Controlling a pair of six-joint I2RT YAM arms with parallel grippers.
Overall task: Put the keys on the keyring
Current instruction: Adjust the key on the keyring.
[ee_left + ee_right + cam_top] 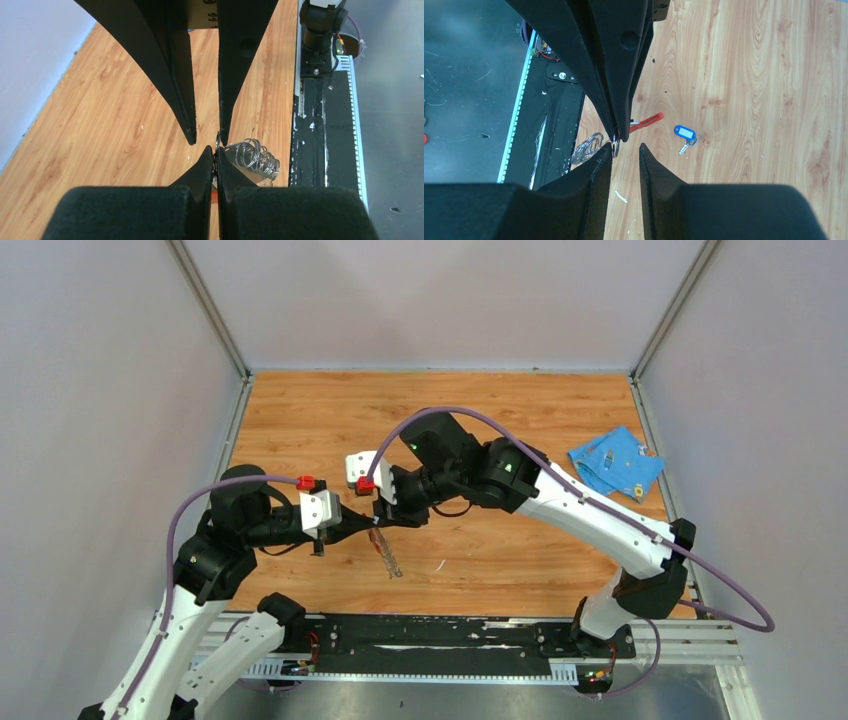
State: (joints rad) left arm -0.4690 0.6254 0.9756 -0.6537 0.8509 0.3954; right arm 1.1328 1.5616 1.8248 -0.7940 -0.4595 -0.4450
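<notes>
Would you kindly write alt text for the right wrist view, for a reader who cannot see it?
The left end effector reaches down from the top, shut on the keyring's small metal ring, just above the open right end effector. A red strap and a silver coil show beside it, and a blue-headed key lies on the wooden table.

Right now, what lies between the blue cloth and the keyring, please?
In the top view, only the right arm crosses the bare table between cloth and keyring.
</notes>
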